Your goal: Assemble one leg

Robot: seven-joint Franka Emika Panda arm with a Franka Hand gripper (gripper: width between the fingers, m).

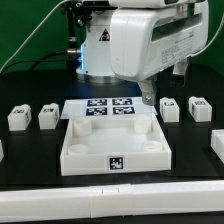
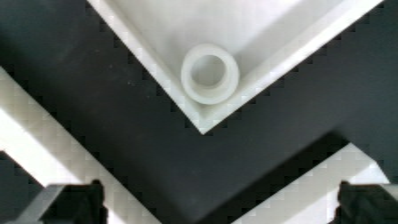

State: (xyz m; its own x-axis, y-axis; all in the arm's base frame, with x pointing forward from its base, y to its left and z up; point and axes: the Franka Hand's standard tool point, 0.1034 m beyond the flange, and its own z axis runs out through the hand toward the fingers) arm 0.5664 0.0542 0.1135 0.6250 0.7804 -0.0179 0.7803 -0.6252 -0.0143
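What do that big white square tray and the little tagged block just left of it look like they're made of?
The leg: probably matt white plastic, even colour, no glare; its tag looks like a printed sticker. The square tray: seemingly the same matt white plastic; its corner hole has a smooth, moulded-looking rim.

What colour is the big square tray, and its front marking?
The tray is white, its front tag a black-and-white square pattern; clearest in the exterior view.

The tray (image 1: 85,160) lies before the marker board (image 1: 108,107), two legs (image 1: 47,116) flanking each side.
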